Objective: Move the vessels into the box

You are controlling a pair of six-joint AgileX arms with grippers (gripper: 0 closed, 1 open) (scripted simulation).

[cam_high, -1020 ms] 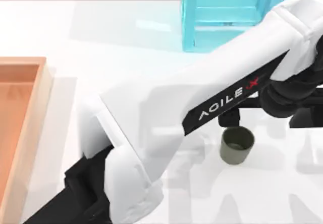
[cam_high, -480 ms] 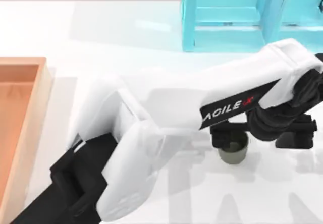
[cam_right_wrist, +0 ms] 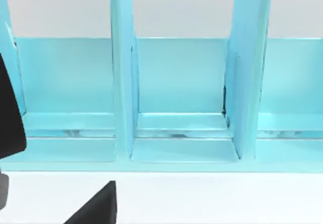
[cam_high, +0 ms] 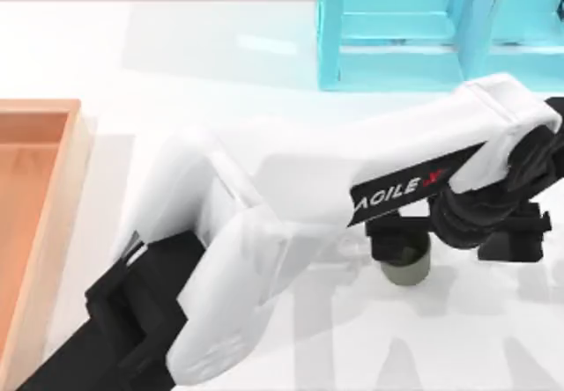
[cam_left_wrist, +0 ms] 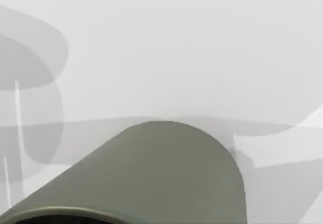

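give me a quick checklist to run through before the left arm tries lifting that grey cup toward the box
1. Left pincer over the olive-grey cup: ok, the black pincer sits right on top of the cup in the top view.
2. Cup upright on the white table: ok, it stands with its rim up.
3. Fingers closed on the cup: not yet, the top view shows them wide apart, and the left wrist view has just the cup's side.
4. Wooden box reachable: ok, it sits at the table's left edge, open side up.
5. Turquoise shelf unit clear of the lift: ok, it stands behind the cup, apart.
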